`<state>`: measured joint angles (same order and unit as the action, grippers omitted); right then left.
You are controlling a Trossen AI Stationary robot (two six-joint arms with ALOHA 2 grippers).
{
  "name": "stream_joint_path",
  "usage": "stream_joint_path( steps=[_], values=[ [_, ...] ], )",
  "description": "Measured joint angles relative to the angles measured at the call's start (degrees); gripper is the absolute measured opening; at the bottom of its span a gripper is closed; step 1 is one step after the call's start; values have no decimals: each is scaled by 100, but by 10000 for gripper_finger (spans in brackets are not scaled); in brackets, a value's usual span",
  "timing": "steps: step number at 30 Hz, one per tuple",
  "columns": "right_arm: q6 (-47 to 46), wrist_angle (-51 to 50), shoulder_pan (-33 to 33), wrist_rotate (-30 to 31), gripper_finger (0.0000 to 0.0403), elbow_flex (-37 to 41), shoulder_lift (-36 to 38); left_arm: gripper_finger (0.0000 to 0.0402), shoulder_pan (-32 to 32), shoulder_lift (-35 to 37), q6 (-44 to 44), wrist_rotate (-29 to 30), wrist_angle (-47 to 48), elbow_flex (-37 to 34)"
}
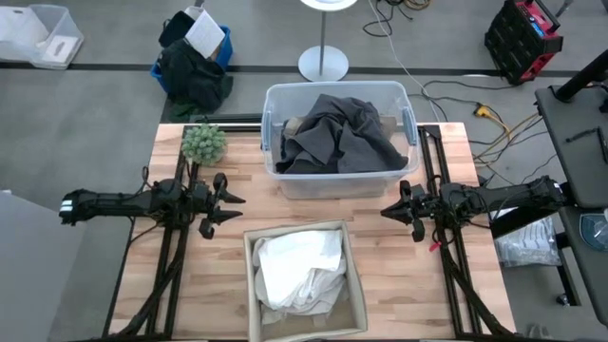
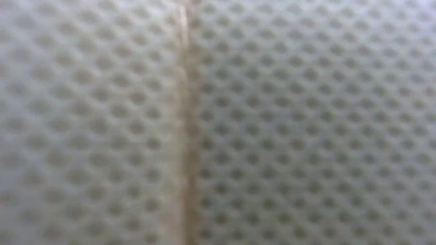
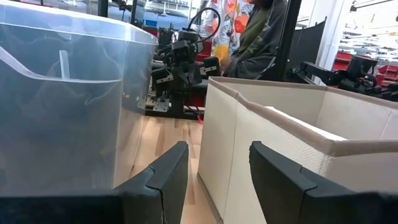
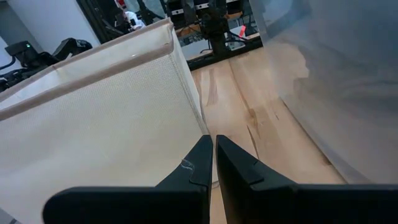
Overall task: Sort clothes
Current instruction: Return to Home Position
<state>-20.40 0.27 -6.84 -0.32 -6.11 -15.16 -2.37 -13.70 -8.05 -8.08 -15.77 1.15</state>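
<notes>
Dark grey clothes [image 1: 340, 133] lie heaped in a clear plastic bin [image 1: 410, 128] at the table's far middle, and a bit of tan cloth [image 1: 295, 123] shows at their left. White clothes [image 1: 299, 269] lie in a beige fabric box [image 1: 353, 275] at the near middle. No blue plaid shirt shows. My left gripper [image 1: 233, 207] [image 3: 217, 152] is open and empty, low over the table left of the box. My right gripper [image 1: 387, 211] [image 4: 214, 140] is shut and empty, to the right of the gap between box and bin.
A green fuzzy plant ball [image 1: 203, 143] sits at the table's far left. A dark bag with white paper [image 1: 195, 62] lies on the floor beyond the table. The box's mesh wall [image 2: 218, 122] fills the low view. A person [image 3: 258, 31] shows beyond the table.
</notes>
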Motion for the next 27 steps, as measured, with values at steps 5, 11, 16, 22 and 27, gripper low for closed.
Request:
stream_joint_path(
  steps=[5,11,16,22,27],
  values=[
    [0,0,-1,0,13,0,0,151,0,-44,1,0,-1,0],
    [1,0,1,0,13,0,0,151,0,-92,1,0,0,0],
    [0,-1,-1,0,13,0,0,151,1,-129,0,0,0,0],
    [2,0,-1,0,13,0,1,151,0,-177,2,0,6,0],
    [2,0,-1,0,13,0,0,151,0,-208,0,-1,3,0]
  ],
)
